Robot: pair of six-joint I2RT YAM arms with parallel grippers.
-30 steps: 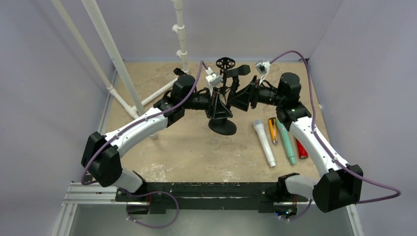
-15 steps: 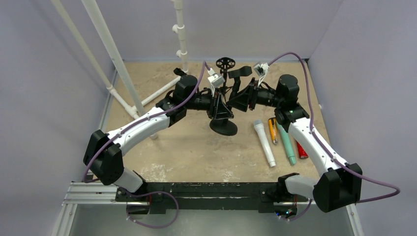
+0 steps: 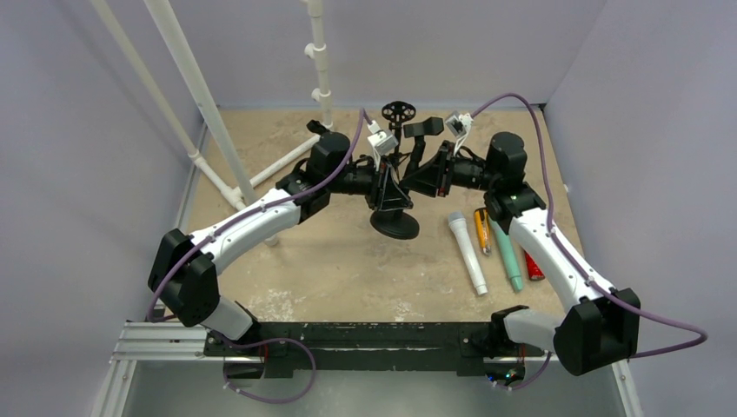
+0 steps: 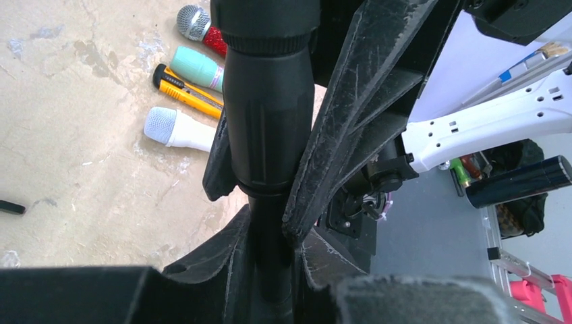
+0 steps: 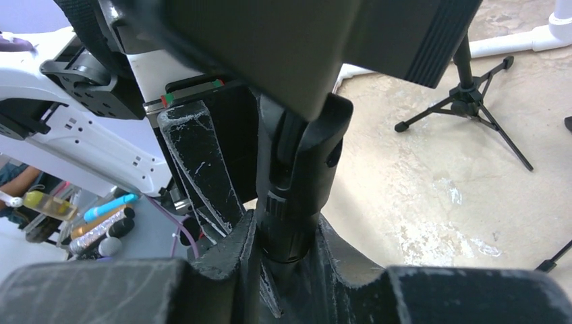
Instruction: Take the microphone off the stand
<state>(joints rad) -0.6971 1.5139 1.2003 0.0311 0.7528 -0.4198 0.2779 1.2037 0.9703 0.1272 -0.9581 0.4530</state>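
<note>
Overhead view of two robot arms meeting over a sandy beige table top (image 3: 330,261). Between them stands a black microphone stand with a round weighted base (image 3: 395,224).

The left gripper (image 4: 270,263) is nearly closed. Its two black fingers press on either side of the thin lower pole of the stand, just below a thicker black sleeve (image 4: 270,121).

The right gripper (image 5: 290,250) comes in from the opposite side, higher up. Its jaws are drawn in around the ribbed collar under the swivel joint (image 5: 307,148), and its fingers appear to touch the collar on both sides.

The black, block-shaped microphone (image 3: 423,129) is still mounted at the top of the stand, directly above the swivel joint. Neither gripper touches it.

To the right of the base, well apart from it, four items lie side by side on the table:
- a white microphone (image 3: 466,254)
- an orange utility knife (image 3: 481,230)
- a teal cylinder (image 3: 507,252)
- a red object (image 3: 533,263)
</note>
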